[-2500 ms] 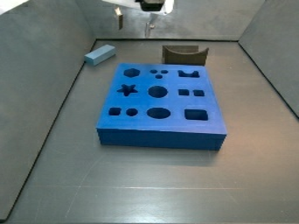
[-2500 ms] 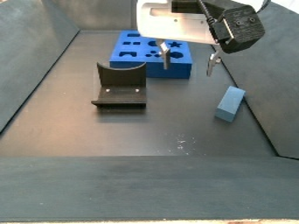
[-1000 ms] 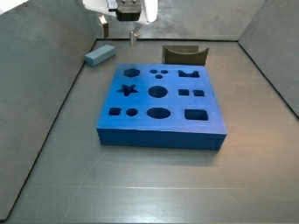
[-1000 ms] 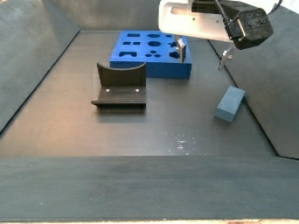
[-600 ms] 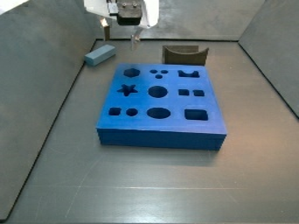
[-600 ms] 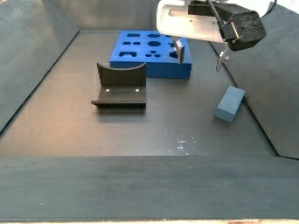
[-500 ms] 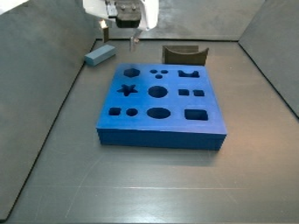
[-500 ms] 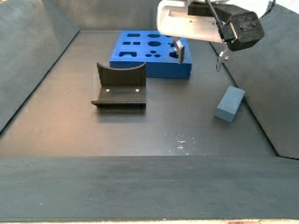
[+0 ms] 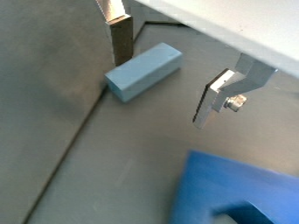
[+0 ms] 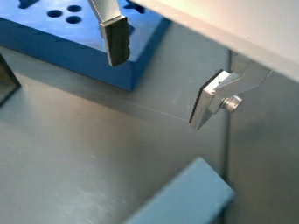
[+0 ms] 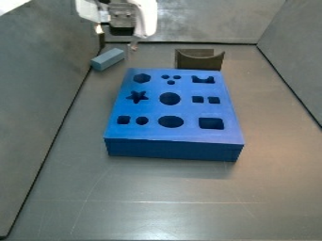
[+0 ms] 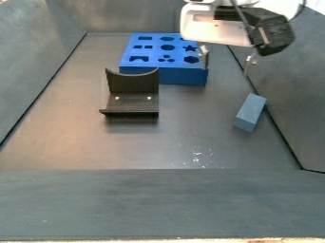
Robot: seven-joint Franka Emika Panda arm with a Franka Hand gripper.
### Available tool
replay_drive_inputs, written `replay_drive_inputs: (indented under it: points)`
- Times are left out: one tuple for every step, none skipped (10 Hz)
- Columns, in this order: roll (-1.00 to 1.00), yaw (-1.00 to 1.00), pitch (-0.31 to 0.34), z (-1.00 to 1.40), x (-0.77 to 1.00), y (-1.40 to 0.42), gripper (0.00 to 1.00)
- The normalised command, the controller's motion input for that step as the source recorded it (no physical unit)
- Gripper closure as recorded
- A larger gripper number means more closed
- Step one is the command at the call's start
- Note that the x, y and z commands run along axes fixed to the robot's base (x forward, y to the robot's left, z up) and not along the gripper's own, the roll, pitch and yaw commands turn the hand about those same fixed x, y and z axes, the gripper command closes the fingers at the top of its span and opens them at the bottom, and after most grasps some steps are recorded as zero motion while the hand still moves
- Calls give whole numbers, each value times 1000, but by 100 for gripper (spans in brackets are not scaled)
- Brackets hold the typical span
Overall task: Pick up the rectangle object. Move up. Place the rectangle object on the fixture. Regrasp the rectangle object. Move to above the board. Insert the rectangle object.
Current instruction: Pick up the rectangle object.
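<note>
Your gripper [image 9: 162, 66] has its jaws apart with nothing between them; both fingers [image 10: 205, 105] show as flat silver plates with dark pads. It hangs in the air near the block [image 9: 145, 72], which lies flat on the floor [image 11: 151, 198] close to the wall, touching neither finger. In a side view the gripper [image 11: 117, 40] sits above the block [image 11: 105, 59], left of the far end of the board [image 11: 174, 111]. The fixture [image 11: 198, 58] stands beyond the board. You can read no writing or labels anywhere.

Dark grey floor [image 12: 191, 142], sloped grey side walls [image 11: 56, 38], possibly small pale specks on floor
</note>
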Motion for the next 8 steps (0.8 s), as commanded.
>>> replay_drive_inputs:
  points:
    - [-169,0,-171,0,-523,340,0]
    - [-194,0,-160,0,-480,383,0]
    - [-211,0,-89,0,-354,423,0]
    - [-169,0,-111,0,-329,377,0]
    - [-37,17,-43,-3,-137,151,0]
    - [0,0,0,-31,-20,0,0]
    - [-23,0,0,-60,-37,106,0]
    - [-49,0,0,-34,0,189,0]
